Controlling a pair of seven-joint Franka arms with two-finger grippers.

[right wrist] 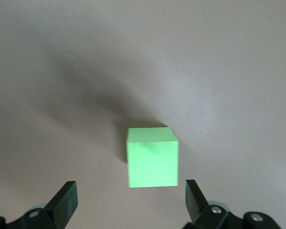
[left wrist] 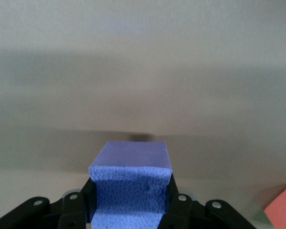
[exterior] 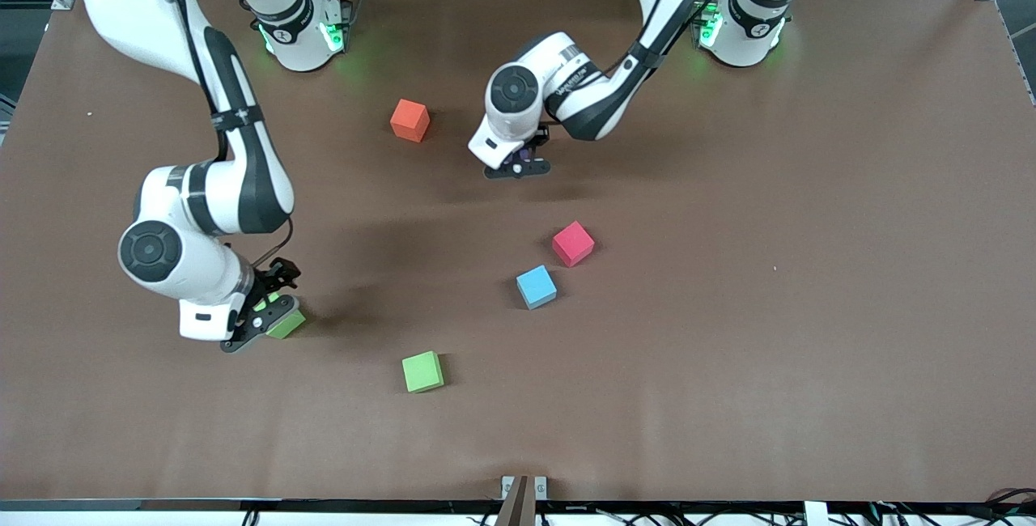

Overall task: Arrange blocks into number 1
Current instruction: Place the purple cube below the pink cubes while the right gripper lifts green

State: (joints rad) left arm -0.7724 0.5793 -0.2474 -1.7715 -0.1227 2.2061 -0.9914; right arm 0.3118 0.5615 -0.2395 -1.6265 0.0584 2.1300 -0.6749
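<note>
Purple block (left wrist: 129, 183), pitted foam cube, pinched by left gripper (left wrist: 128, 210), right gripper (right wrist: 131, 205) spread over green block (right wrist: 152, 157)

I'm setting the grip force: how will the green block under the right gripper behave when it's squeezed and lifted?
The green block under the open right gripper looks like matte foam, so it is probably light and gives slightly when squeezed. Its flat faces suggest it won't roll and may slide if nudged. The purple block, shut in the left gripper, shows a similar pebbled foam surface, likely grippy.

The left tool (exterior: 518, 166) is hiding most of the purple block (exterior: 525, 155); the right tool (exterior: 263, 317) is covering part of one green block (exterior: 288, 324).
</note>
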